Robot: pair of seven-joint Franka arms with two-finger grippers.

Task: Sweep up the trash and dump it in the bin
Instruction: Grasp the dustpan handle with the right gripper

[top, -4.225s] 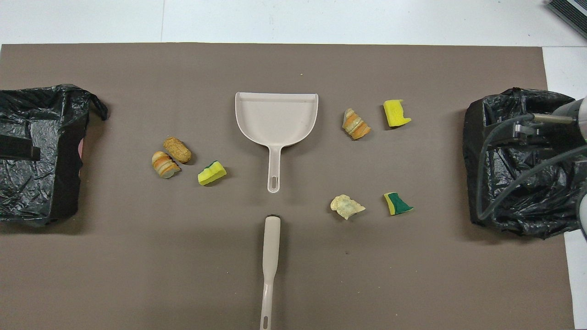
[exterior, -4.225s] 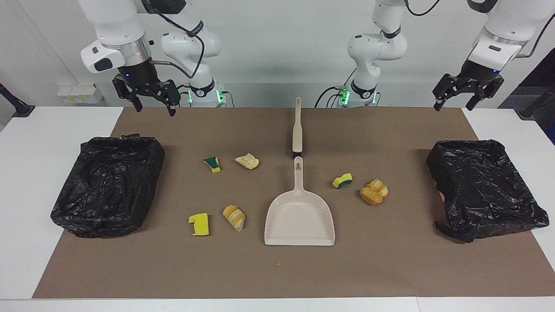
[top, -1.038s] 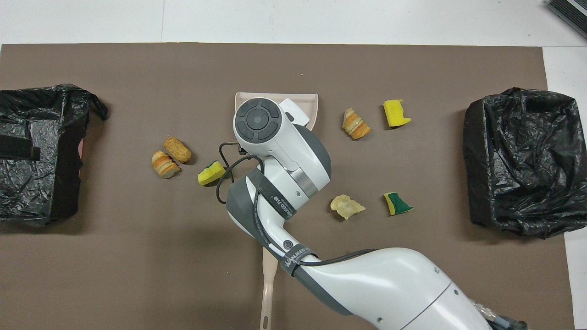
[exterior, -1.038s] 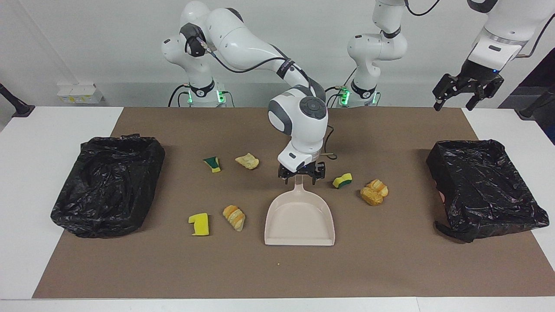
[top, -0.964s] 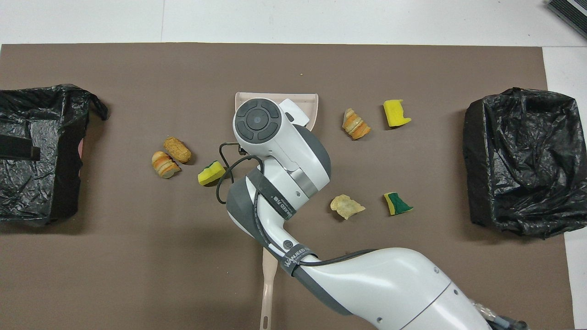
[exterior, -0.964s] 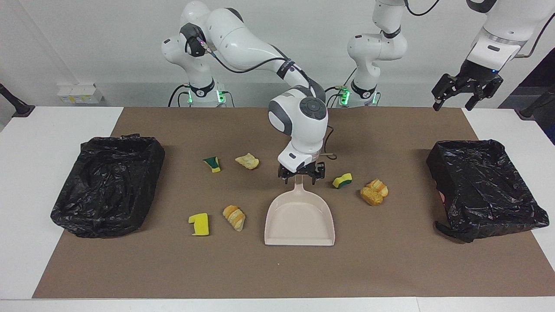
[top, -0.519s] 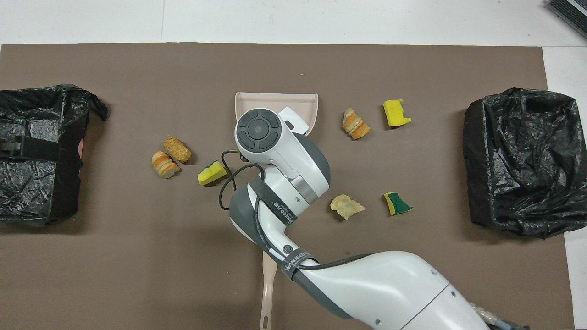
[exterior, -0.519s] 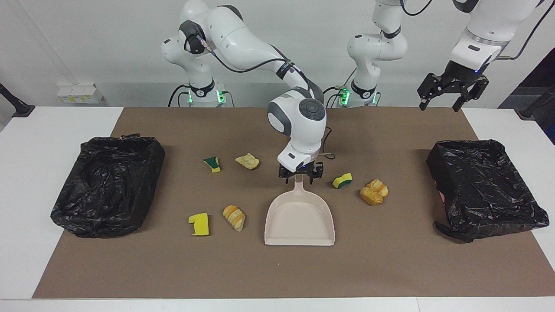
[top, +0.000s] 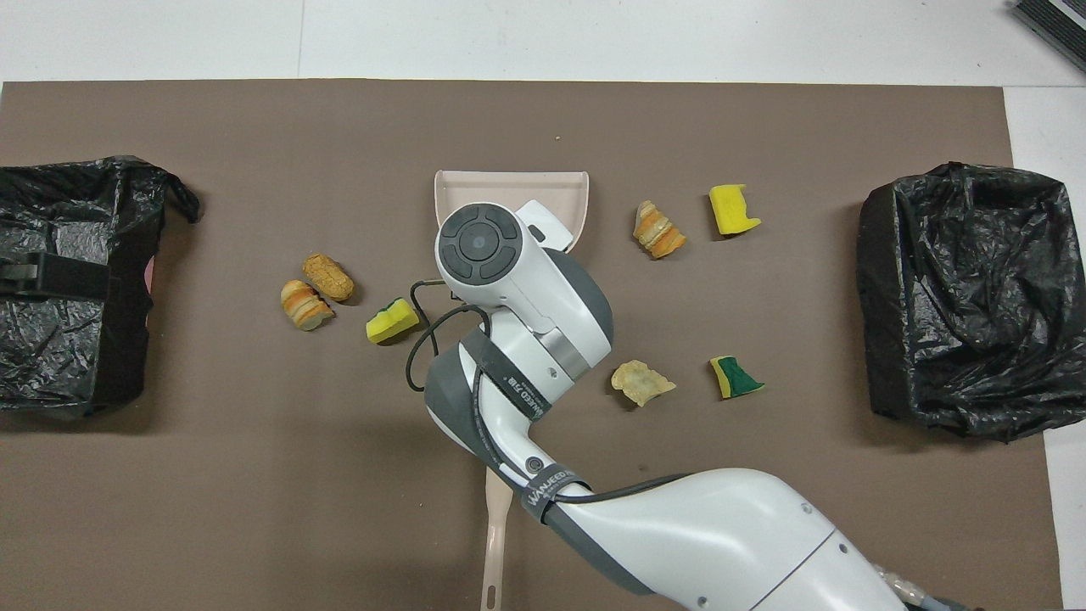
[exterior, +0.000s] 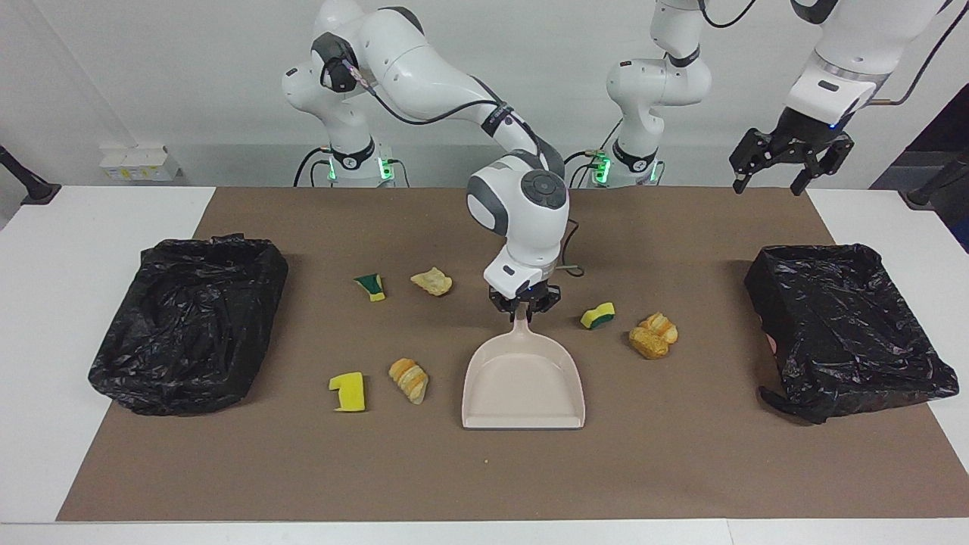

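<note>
On mat: 7 trash bits [exterior: 415,379], 2 bins [exterior: 189,322]; right fingers [exterior: 522,309] clamp dustpan [exterior: 524,382] handle, left fingers [exterior: 784,161] spread.

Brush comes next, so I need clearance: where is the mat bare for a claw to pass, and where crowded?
Bare: the mat strip farther from the robots than the dustpan; also between the bread chunks and the left arm's bin. Crowded: around the dustpan handle, where the right claw grips, sponge scrap close beside.

White table [exterior: 45,250] carries a brown mat [exterior: 681,469] under everything.
</note>
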